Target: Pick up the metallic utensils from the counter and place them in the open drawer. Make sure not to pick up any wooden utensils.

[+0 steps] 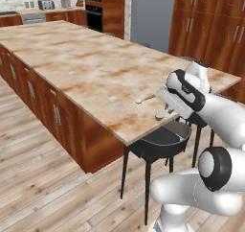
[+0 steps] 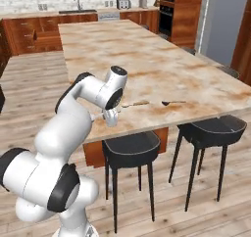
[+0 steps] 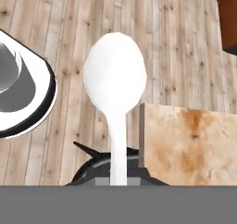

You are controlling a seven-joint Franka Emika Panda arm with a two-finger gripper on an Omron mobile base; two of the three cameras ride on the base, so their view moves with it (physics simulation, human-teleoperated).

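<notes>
While shut, tool gripping spoon

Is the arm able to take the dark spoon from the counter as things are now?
Probably not yet. The arm's jaws are shut on a pale spoon. The dark spoon itself lies bare on the counter, beside the wooden spoon.

No readable text, label, brand, number or sign anywhere: none on the long beige stone island counter with orange-brown marbling, none on the red-brown wooden cabinet fronts, none on the small grey appliances at the far wall countertop.
</notes>
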